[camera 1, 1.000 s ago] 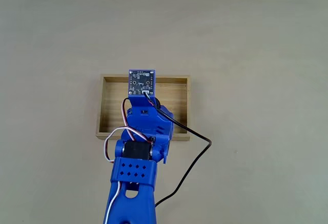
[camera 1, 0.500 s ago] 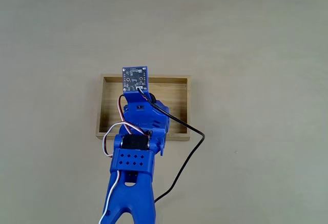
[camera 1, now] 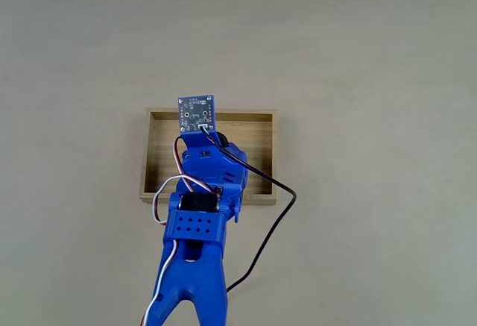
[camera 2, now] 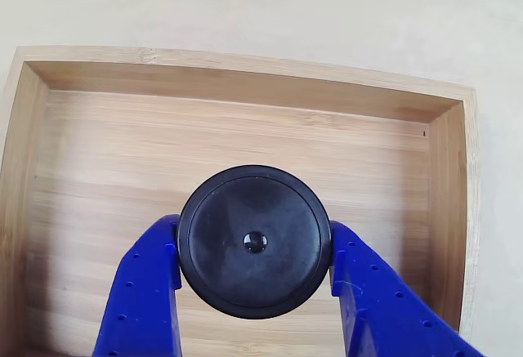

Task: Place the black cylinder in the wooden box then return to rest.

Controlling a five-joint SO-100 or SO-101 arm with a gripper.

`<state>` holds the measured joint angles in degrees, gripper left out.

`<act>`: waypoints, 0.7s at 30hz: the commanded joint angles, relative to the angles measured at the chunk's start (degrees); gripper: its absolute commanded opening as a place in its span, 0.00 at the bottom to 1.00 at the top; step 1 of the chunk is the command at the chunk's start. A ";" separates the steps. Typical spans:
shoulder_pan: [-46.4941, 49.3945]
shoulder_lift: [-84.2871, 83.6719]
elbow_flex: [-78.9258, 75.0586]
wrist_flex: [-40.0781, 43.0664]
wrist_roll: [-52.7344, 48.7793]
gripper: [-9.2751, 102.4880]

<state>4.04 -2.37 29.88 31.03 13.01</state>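
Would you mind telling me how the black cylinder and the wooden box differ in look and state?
The small round black cylinder is dark and smooth; the shallow rectangular light-wood box is pale and grained. The cylinder is far smaller than the box. The cylinder sits between the blue jaws, over the box floor; the box rests on the table.

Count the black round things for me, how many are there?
1. The black cylinder sits between the tool's two blue fingers, above the floor of the wooden box. In the fixed view the arm may hide others.
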 commanded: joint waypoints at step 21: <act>0.26 0.44 -4.75 -4.04 -0.44 0.29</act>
<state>4.04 -0.70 29.88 28.83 13.01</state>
